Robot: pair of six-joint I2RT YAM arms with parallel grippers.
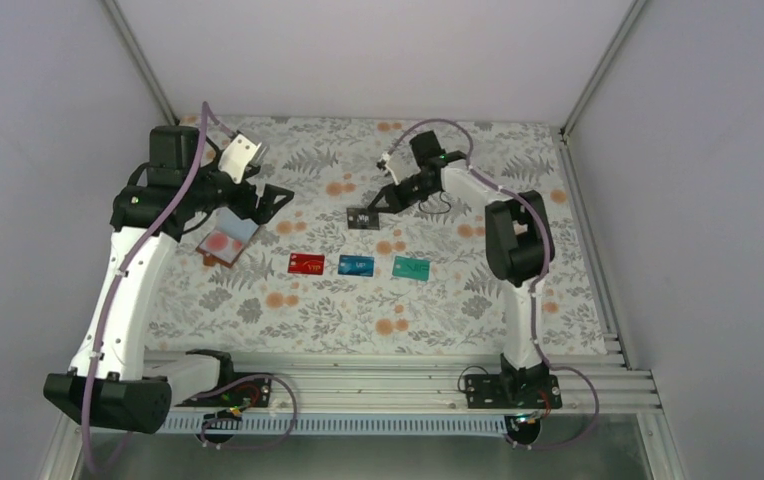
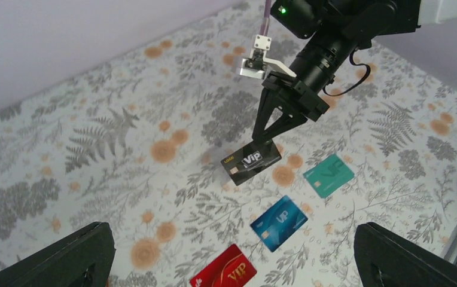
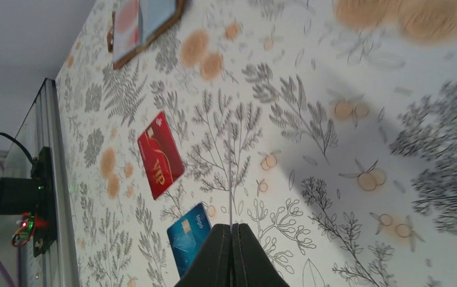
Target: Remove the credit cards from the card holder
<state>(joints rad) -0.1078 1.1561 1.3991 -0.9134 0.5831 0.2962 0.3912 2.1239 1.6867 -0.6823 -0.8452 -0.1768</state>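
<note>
The brown card holder [image 1: 228,241] lies open at the left, a red-white card [image 1: 220,241] showing in its pale pocket; it also shows in the right wrist view [image 3: 145,24]. Red [image 1: 306,263], blue [image 1: 356,265] and teal [image 1: 411,267] cards lie flat in a row. My right gripper [image 1: 379,204] is shut on the edge of the black card [image 2: 251,160], holding it tilted just over the cloth; in its own view [image 3: 231,230] the card shows edge-on. My left gripper [image 1: 276,198] hovers open and empty right of the holder, its jaws wide apart [image 2: 232,234].
A floral cloth [image 1: 478,300] covers the table. Grey walls stand close at the left, back and right. A metal rail [image 1: 408,375] carries the arm bases along the near edge. In the left wrist view the red [image 2: 226,272], blue [image 2: 279,221] and teal [image 2: 328,174] cards lie below.
</note>
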